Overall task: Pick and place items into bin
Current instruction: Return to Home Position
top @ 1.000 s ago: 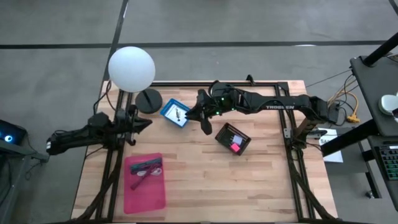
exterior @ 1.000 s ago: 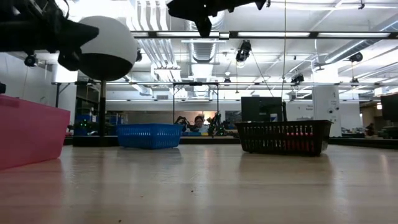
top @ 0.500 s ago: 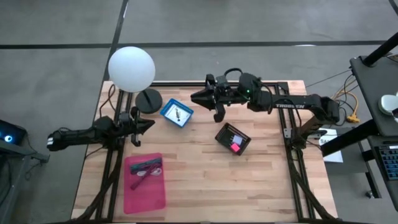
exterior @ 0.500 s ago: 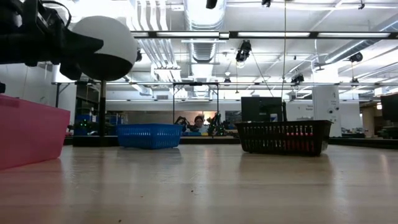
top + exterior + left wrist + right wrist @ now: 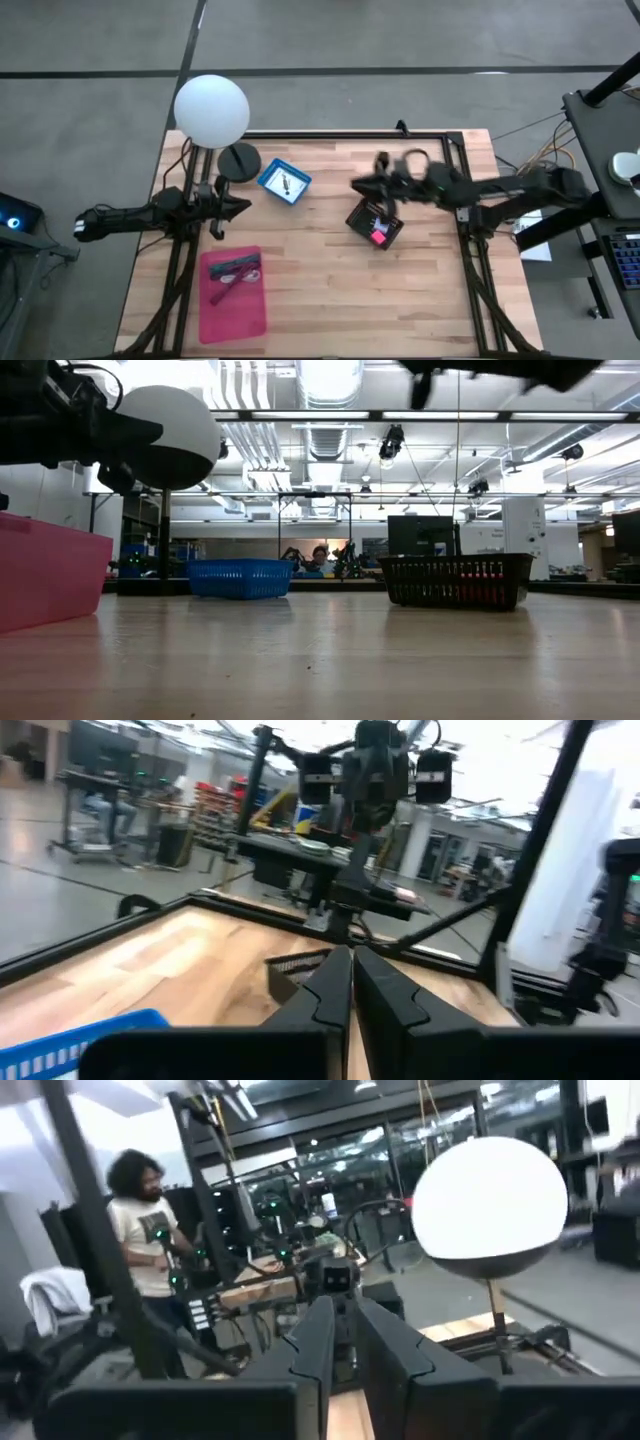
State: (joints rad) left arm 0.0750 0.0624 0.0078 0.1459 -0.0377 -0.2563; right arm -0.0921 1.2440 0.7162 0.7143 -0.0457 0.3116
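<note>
Right gripper [image 5: 360, 186]: raised well above the table [image 5: 330, 300], at the corner of the black basket [image 5: 392, 228] that faces the blue bin [image 5: 270, 178]; points toward the left arm; fingers [image 5: 385, 1345] slightly apart, nothing between them; low view shows it only as a blurred dark shape at the upper edge

Left gripper [image 5: 241, 206]: raised off the table, between the blue bin and the pink tray [image 5: 235, 315], pointing toward the right arm; fingers [image 5: 325, 995] pressed together, nothing held

Items, by container:
- blue bin: a white card [image 5: 285, 181] with black marks lies inside; anything else in it is too small to tell
- pink tray: purple and magenta pens [image 5: 232, 270] with a pale piece beside them, grouped at the end nearest the left gripper
- black basket: a magenta object [image 5: 378, 236] and a paler one above it; neither can be told more closely

Containers: all three rest flat on the wood, well apart from one another; the blue bin stands just beside the lamp base [image 5: 238, 161]

Lamp: white globe [image 5: 211, 110] on a dark stem, at the table corner behind the left arm

Room beyond: a person [image 5: 140, 1210] stands behind the dark frame in the right wrist view; shelving and equipment are blurred
</note>
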